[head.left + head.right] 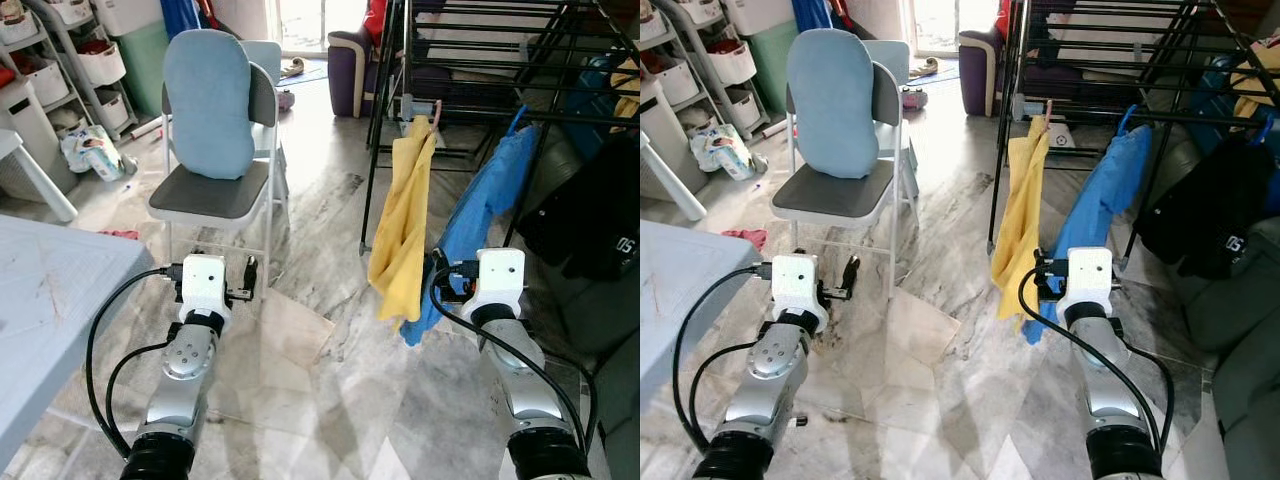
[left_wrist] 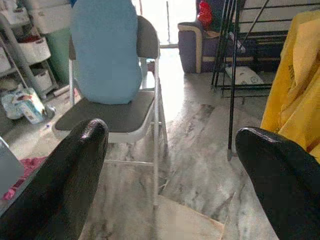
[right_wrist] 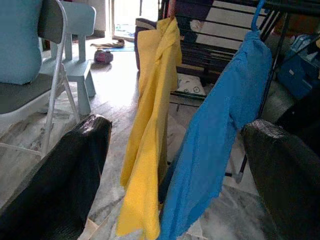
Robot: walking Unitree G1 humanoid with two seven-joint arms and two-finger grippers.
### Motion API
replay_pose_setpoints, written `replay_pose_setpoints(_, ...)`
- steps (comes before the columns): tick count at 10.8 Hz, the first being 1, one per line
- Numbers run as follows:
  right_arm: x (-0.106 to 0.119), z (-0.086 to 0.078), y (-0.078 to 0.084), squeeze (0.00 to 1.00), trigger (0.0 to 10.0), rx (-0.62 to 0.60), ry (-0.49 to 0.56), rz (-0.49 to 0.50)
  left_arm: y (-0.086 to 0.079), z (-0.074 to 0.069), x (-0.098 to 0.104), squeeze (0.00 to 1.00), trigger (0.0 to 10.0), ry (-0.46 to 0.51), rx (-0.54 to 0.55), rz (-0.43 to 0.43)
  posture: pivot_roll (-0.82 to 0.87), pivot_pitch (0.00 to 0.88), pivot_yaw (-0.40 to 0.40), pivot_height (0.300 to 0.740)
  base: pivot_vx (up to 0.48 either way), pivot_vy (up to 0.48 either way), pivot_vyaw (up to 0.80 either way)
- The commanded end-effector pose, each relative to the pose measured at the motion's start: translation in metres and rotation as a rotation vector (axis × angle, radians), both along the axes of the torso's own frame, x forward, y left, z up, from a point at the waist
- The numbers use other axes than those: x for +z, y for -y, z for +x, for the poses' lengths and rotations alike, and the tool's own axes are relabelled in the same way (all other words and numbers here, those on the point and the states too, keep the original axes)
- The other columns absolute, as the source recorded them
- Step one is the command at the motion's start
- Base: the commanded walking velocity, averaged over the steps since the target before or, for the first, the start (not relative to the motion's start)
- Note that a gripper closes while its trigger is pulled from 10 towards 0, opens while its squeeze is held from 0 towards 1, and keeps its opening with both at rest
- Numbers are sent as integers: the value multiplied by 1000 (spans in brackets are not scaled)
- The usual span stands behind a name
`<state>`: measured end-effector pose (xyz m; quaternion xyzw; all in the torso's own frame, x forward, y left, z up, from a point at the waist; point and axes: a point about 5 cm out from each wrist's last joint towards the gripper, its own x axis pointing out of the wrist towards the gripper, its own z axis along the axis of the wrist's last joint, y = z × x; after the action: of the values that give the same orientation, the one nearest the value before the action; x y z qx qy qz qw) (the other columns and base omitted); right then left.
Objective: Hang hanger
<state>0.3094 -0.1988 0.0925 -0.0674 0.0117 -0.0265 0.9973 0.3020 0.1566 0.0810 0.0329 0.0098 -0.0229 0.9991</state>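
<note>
Nearest: my left gripper [image 2: 165, 190], fingers spread and empty, aimed at the grey folding chair [image 1: 215, 190] with its blue cushion [image 1: 208, 100]. My right gripper [image 3: 175, 195], also spread and empty, faces the garments. Ahead of it, close: blue shirt [image 3: 220, 135] on a blue hanger [image 3: 257, 15], hook already over the black drying rack [image 1: 480, 75], hanging long axis downward; the right arm is nearer. Just beside it: yellow cloth [image 3: 150, 115], likely to crowd any reach. Farther: storage shelves [image 1: 70, 60], purple sofa [image 1: 350, 65].
</note>
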Motion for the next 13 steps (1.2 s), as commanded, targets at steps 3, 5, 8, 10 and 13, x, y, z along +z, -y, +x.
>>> replay_pose_setpoints(3,15,3,3,0,10000,2,35,-11,0,-7,30,0,10000,72,-27,-35,-102,0,-3,740,0,0,-533)
replay_pose_setpoints(5,16,1,0,0,10000,-19,42,13,-5,-14,20,0,10000,21,-8,-39,-117,0,36,740,0,0,0)
replay_pose_setpoints(8,12,-17,11,0,10000,-121,53,43,4,-17,8,0,10000,-27,-103,-4,-151,0,123,740,0,0,0)
replay_pose_setpoints(10,12,-24,8,0,10000,-125,45,45,10,-20,14,0,10000,-19,-119,-17,-124,0,79,740,0,0,0)
replay_pose_setpoints(13,19,-23,2,0,10000,-71,38,27,6,-31,15,0,10000,-25,-57,-71,-128,0,34,740,0,0,0)
